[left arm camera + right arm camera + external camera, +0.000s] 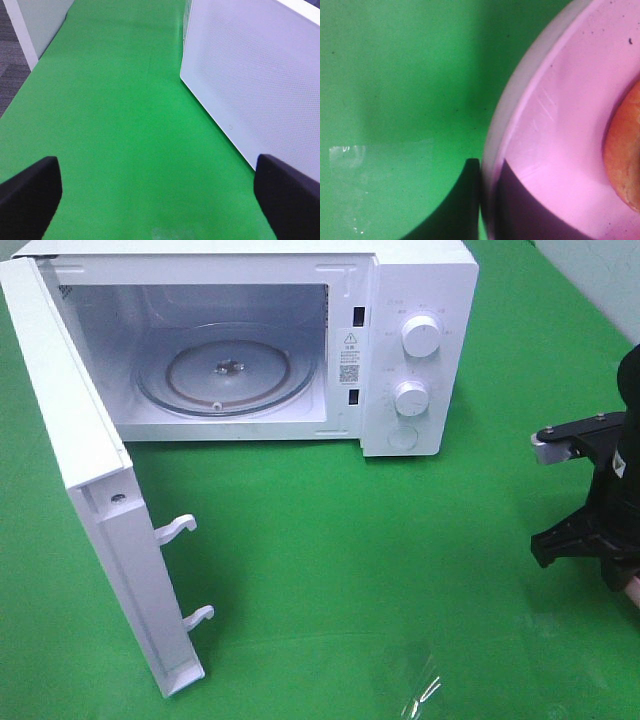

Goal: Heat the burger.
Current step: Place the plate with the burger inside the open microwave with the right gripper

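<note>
Only the golden-brown bun edge of the burger (pixel 626 150) shows, resting on a round pink plate (pixel 555 125) in the right wrist view. My right gripper (pixel 487 200) is shut on the plate's rim, one finger outside it and one over the plate's inside. In the exterior high view the right arm (pixel 600 490) stands at the table's right edge, with a sliver of the pink plate (pixel 633 592) below it. Over the green cloth, my left gripper (pixel 160 200) is open and holds nothing. It does not show in the exterior high view.
A white microwave (pixel 415 350) stands at the back, its door (pixel 90 480) swung wide open to the left. Its glass turntable (pixel 225 370) is bare. The door's outer face (pixel 250 75) is close beside my left gripper. Green cloth (pixel 350 560) covers the table.
</note>
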Tool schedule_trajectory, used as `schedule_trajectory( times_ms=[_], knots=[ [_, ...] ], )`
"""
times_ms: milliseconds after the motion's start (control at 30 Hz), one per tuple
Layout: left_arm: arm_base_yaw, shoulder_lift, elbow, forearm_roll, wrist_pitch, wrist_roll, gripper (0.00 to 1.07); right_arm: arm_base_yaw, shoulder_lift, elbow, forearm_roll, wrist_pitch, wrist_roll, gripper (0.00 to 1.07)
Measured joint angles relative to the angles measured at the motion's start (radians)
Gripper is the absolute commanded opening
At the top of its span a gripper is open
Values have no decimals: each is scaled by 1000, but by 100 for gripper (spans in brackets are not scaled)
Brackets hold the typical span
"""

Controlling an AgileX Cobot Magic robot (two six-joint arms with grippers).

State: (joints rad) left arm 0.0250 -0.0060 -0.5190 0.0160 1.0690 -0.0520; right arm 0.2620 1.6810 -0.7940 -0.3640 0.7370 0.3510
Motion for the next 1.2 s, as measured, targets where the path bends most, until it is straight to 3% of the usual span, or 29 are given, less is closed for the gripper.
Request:
schedule_trajectory(
  times_ms=[967,1200],
  knots=[
    [0,0,0,0,0,0,96,218,-76,1,-85,134,46,0],
    [0,0,0,0,0,0,96,267,-134,43,-85,138,46,0]
  ],
)
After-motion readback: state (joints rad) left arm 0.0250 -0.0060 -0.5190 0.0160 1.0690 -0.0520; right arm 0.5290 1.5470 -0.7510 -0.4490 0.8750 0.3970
